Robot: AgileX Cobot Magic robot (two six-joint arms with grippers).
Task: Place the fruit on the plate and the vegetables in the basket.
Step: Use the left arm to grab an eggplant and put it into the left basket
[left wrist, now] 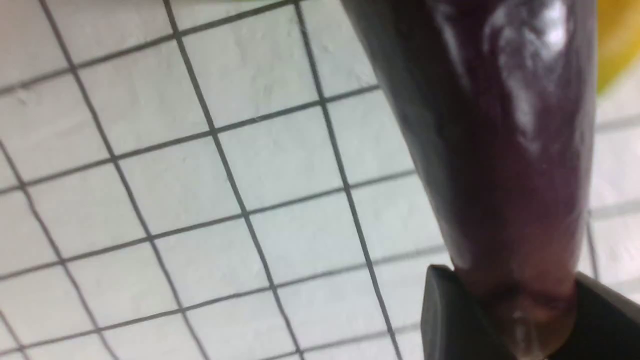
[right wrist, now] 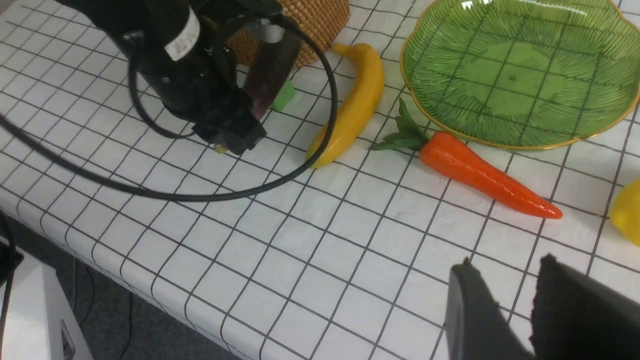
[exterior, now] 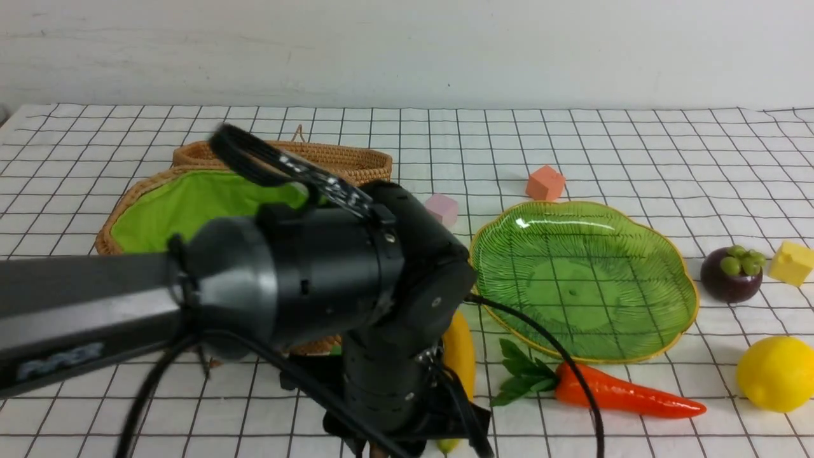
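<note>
The cloth (exterior: 572, 140) was white with a black grid, the plate (exterior: 582, 280) ribbed green (gold at the rim), the carrot (exterior: 623, 394) orange with green leaves, the banana (right wrist: 357, 102) yellow, the eggplant (left wrist: 500, 150) glossy dark purple.

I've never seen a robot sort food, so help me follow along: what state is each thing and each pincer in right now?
Left pincer: shut on eggplant.
Eggplant: gripped.
Right pincer: slightly open, empty.
Basket: open, inside partly hidden.
Plate: empty.
Banana: on cloth.
Carrot: on cloth.
Lemon: on cloth.
Mangosteen: on cloth.
</note>
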